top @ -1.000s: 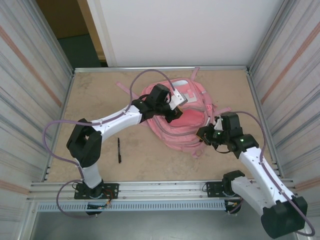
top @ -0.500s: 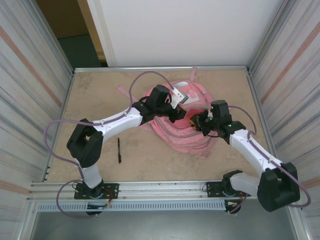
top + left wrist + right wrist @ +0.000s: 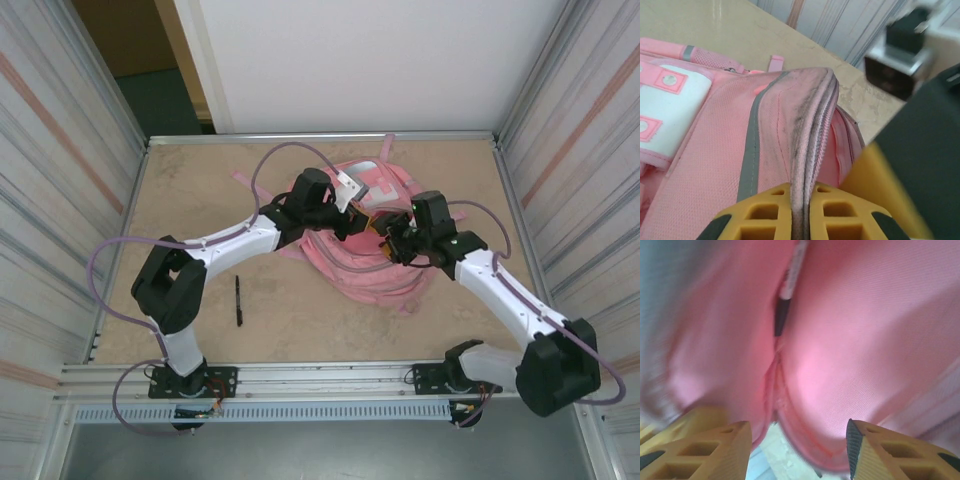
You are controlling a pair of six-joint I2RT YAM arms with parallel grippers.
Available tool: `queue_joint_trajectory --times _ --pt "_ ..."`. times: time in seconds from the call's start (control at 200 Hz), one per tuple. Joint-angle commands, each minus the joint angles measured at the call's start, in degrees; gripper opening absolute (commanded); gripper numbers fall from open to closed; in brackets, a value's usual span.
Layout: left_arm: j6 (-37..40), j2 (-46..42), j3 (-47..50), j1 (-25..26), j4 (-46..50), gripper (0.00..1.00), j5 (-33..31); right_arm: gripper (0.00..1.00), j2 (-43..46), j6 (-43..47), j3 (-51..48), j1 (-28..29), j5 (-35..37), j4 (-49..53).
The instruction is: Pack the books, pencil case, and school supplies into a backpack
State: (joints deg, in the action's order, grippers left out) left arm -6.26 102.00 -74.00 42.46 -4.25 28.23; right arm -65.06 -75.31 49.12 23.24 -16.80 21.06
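The pink backpack [image 3: 372, 262] lies at the back middle of the table. My left gripper [image 3: 352, 222] is shut on the backpack's zipped rim [image 3: 812, 125] and holds it up. My right gripper [image 3: 386, 234] sits at the raised mouth, open, with pink lining [image 3: 860, 335] beyond its fingers and nothing held. A whitish pen with a black tip [image 3: 786, 300] rests in a fold of that lining. A second pen, black, lies on the table, left of the backpack. A pale blue-white patch [image 3: 771, 457] shows under the lining; I cannot tell what it is. The books and the pencil case are hidden.
Metal walls stand close on both sides [image 3: 60, 180] and a white panel [image 3: 370, 60] closes the back. Pink straps [image 3: 245, 178] trail from the backpack toward the back left. The right gripper's yellow finger [image 3: 875, 185] sits just beside my left fingers.
My right gripper has moved up and to the left, from beside the backpack to its mouth, and its jaws have opened. The left gripper keeps its hold on the rim.
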Motion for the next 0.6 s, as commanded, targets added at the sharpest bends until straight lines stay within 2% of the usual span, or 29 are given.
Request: queue_joint_trajectory --times 0.0,0.165,0.241,0.321,0.476,0.526,0.596 --pt "2.06 -2.24 -0.18 -0.96 -5.01 0.0 3.87 0.52 5.66 6.9 2.3 0.23 2.67 7.2" --pt "5.12 -3.7 1.13 -0.97 -0.94 0.18 0.18 0.53 14.5 15.35 2.41 -0.38 9.82 16.41" --pt "5.38 -5.42 2.4 -0.97 1.31 0.3 -1.27 0.54 16.62 20.73 3.48 -0.78 12.07 20.77" --pt "5.73 -8.17 4.83 -0.88 4.19 0.35 -2.86 0.54 17.89 25.46 4.67 -1.12 14.67 24.53" --pt "3.07 -15.58 10.98 -0.82 10.04 0.4 -5.79 0.55 18.97 32.2 6.17 -1.69 14.99 29.15" --pt "0.98 -18.3 12.6 -0.58 13.36 0.45 -9.1 0.55 19.18 33.51 6.17 -1.88 15.14 29.51" --pt "-2.02 -21.3 13.06 -0.68 21.5 0.45 -15.66 0.56 19.24 34.87 6.24 -1.96 15.02 30.12"
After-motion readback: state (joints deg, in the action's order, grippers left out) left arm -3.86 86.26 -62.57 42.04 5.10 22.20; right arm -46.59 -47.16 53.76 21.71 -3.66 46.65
